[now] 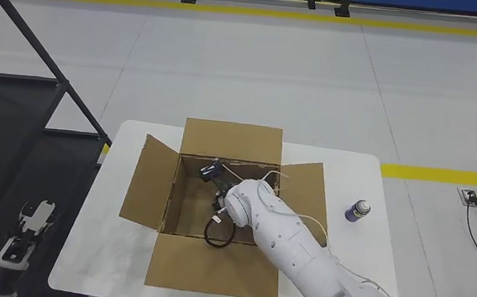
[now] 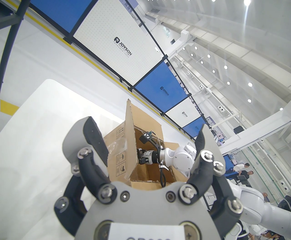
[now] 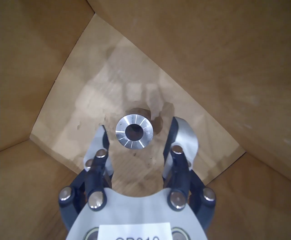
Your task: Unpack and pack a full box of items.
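our right gripper (image 3: 139,126), fingers apart, is down inside the box (image 1: 212,273). the metal cylinder (image 3: 134,132) stands on end straight ahead, in line between them. the left gripper (image 2: 147,126), also apart, is outside the box.

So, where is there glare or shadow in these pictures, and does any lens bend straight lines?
Left wrist view: ceiling lamps flare, and the wall panels bow, as from a wide lens. Right wrist view: the cylinder glints, the box floor has a pale sheen, a shadow lies beside the cylinder. Top view: even light on the table.
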### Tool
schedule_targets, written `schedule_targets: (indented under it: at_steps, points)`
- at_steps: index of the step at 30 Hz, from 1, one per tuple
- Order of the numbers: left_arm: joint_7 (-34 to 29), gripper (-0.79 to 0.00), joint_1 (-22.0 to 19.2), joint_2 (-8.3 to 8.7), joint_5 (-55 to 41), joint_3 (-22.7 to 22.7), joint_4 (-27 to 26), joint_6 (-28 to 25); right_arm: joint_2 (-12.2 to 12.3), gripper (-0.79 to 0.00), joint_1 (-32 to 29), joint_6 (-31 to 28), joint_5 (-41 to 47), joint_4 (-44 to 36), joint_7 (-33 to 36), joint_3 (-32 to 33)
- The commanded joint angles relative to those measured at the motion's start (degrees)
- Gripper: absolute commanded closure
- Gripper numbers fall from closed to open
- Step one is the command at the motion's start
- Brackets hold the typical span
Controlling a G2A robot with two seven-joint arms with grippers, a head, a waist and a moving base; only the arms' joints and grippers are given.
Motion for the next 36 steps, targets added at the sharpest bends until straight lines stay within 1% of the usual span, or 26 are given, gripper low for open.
schedule_targets:
  at_steps: [1,3,4,5,6,7,8,11,14,17,19,21,23,26,29,30,32,36]
  points:
    - [0.00,-0.785,0.00,0.00,0.00,0.00,0.00,0.00,-0.64,-0.360,0.30,-0.37,0.43,1.58,-0.62,0.03]
    - [0.00,-0.785,0.00,0.00,0.00,0.00,0.00,0.00,-1.28,-0.354,0.67,-1.26,0.97,3.01,-0.93,0.12]
    - [0.00,-0.785,0.00,0.00,0.00,0.00,0.00,0.00,-1.56,-0.339,0.86,-1.86,1.15,3.70,-1.06,0.15]
    - [0.00,-0.785,0.00,0.00,0.00,0.00,0.00,0.00,-1.81,-0.292,1.01,-3.37,1.38,4.04,-1.48,0.17]
    - [0.00,-0.785,0.00,0.00,0.00,0.00,0.00,0.00,-1.96,-0.160,1.20,-4.86,1.47,4.70,-1.82,0.22]
    - [0.00,-0.785,0.00,0.00,0.00,0.00,0.00,0.00,-2.09,-0.089,1.52,-5.49,1.63,5.30,-2.20,0.40]
    - [0.00,-0.785,0.00,0.00,0.00,0.00,0.00,0.00,-2.19,0.000,1.81,-6.21,1.90,5.60,-2.76,0.65]
    - [0.00,-0.785,0.00,0.00,0.00,0.00,0.00,0.00,-2.08,0.000,2.53,-9.46,2.47,5.91,-4.23,1.49]
    - [0.00,-0.785,0.00,0.00,0.00,0.00,0.00,0.00,-1.39,0.000,2.94,-11.89,2.24,5.11,-5.22,2.38]
    - [0.00,-0.785,0.00,0.00,0.00,0.00,0.00,0.00,-0.07,0.000,2.28,-13.15,0.70,1.56,-6.55,3.26]
    - [0.00,-0.785,0.00,0.00,0.00,0.00,0.00,0.00,1.38,0.000,0.94,-12.51,-0.99,-2.68,-7.70,4.30]
    - [0.00,-0.785,0.00,0.00,0.00,0.00,0.00,0.00,3.39,0.000,-1.46,-10.91,-3.29,-8.85,-7.99,5.97]
    - [0.00,-0.785,0.00,0.00,0.00,0.00,0.00,0.00,5.95,0.000,-5.19,-8.59,-6.20,-17.64,-6.23,8.60]
    - [0.00,-0.785,0.00,0.00,0.00,0.00,0.00,0.00,10.52,0.000,-13.90,-5.13,-12.58,-35.94,-0.20,14.98]
    - [0.00,-0.785,0.00,0.00,0.00,0.00,0.00,0.00,14.48,0.000,-25.95,-4.46,-19.21,-56.80,5.34,22.72]
    - [0.00,-0.785,0.00,0.00,0.00,0.00,0.00,0.00,15.43,0.000,-29.73,-4.78,-20.80,-62.71,6.01,25.19]
    - [0.00,-0.785,0.00,0.00,0.00,0.00,0.00,0.00,16.77,0.000,-36.09,-4.06,-24.08,-71.69,5.83,29.50]
    - [0.00,-0.785,0.00,0.00,0.00,0.00,0.00,0.00,18.19,0.000,-45.47,1.15,-30.13,-84.33,3.30,36.65]
